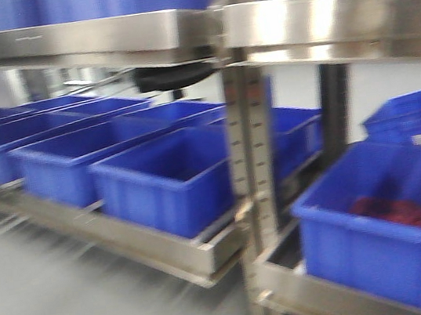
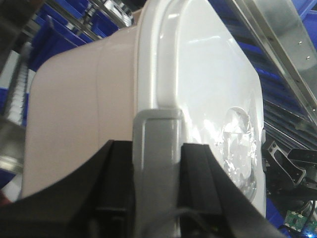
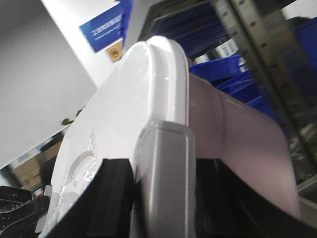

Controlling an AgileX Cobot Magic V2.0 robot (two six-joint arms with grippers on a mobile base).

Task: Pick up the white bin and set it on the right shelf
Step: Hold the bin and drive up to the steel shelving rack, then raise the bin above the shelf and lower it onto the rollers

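Honestly, with left hand (image 2: 157, 151) and right hand (image 3: 166, 168) both clamped on the white bin (image 2: 198, 74), keep it level easing onto the right shelf (image 1: 333, 24).

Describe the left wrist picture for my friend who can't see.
A big white bin fills the picture, its grey latch gripped between two black jaws. Blue crates and a steel shelf show behind it.
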